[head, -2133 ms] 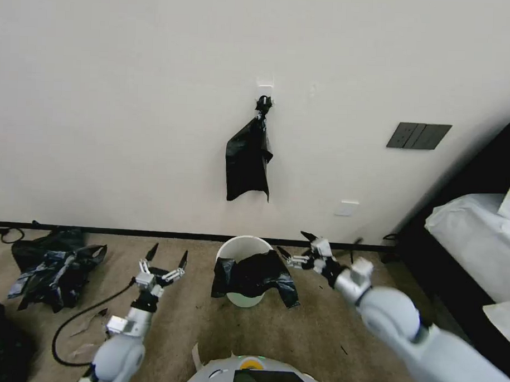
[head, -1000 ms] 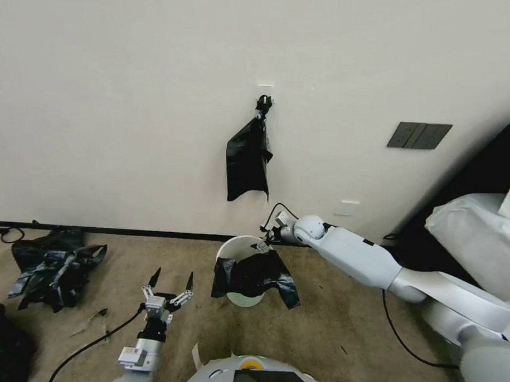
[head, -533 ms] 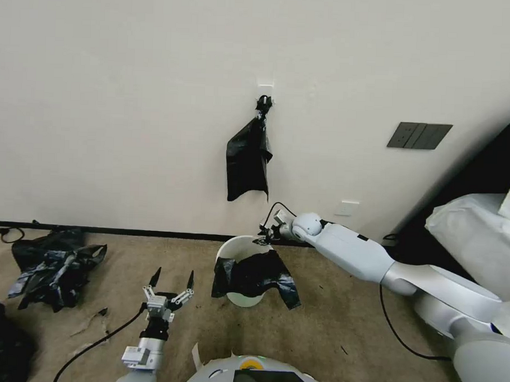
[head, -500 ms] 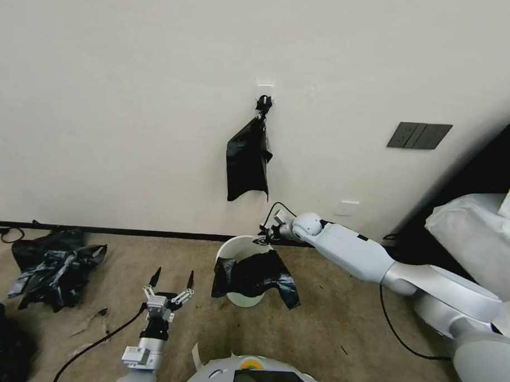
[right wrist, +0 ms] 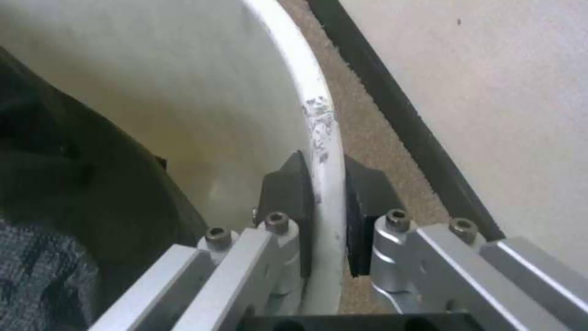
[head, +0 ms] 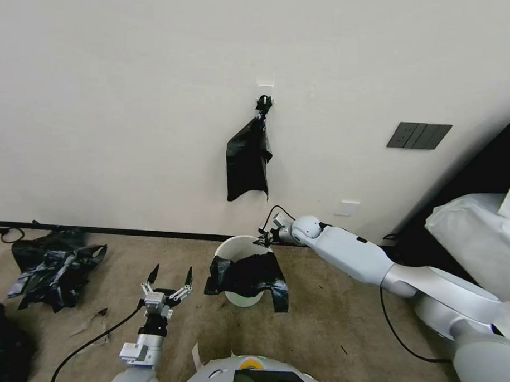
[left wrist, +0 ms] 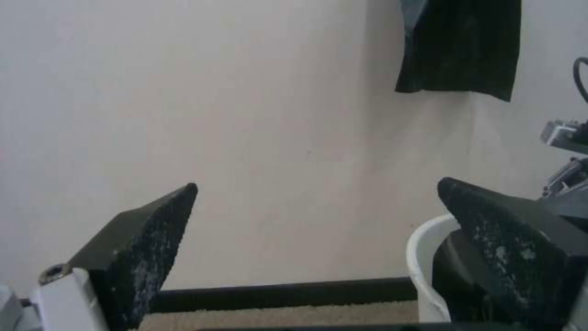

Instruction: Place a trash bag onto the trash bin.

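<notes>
Carpet by the wall: right gripper [right wrist: 325, 193] jaws clamping trash bin [right wrist: 183, 92] rim.

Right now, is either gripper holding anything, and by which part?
The right gripper clamps the trash bin by its far rim. The left gripper is open, holding nothing.

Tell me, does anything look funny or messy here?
Yes. The trash bag hangs lopsided over only the front of the trash bin, and the right gripper pinches the bin's bare back rim.
</notes>
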